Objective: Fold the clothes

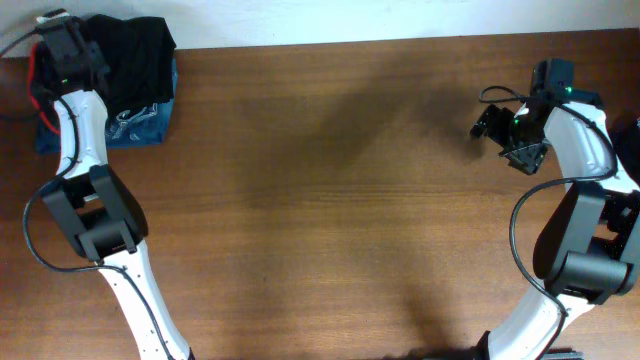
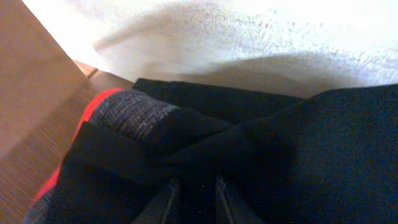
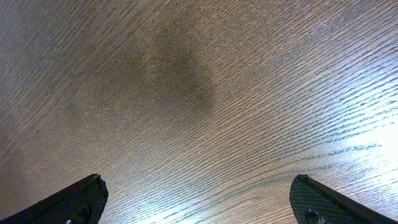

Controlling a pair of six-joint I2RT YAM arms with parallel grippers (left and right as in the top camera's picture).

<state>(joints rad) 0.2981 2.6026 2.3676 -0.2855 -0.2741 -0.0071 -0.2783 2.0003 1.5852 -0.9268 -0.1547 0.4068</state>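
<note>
Two close-set fingers of the left gripper [image 2: 196, 190] are part open at a black fold of the clothes [image 1: 135, 55], heaped at the table's [image 1: 330, 200] far left corner; the right gripper [image 3: 198, 183] is spread wide above the wood.

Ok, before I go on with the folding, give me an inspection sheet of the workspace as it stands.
Surface: wooden table, brown, grain showing.
Job's things: black garment piled over blue patterned garment at the top-left corner in the overhead view; grey waistband edged red.
Clutter: nothing seen.
Grippers: left gripper part open at a fold of the black garment; right gripper open above bare wood, holding nothing.
Cables: black cable loop at the left arm, another at the right arm.
Surroundings: white wall behind the pile.
</note>
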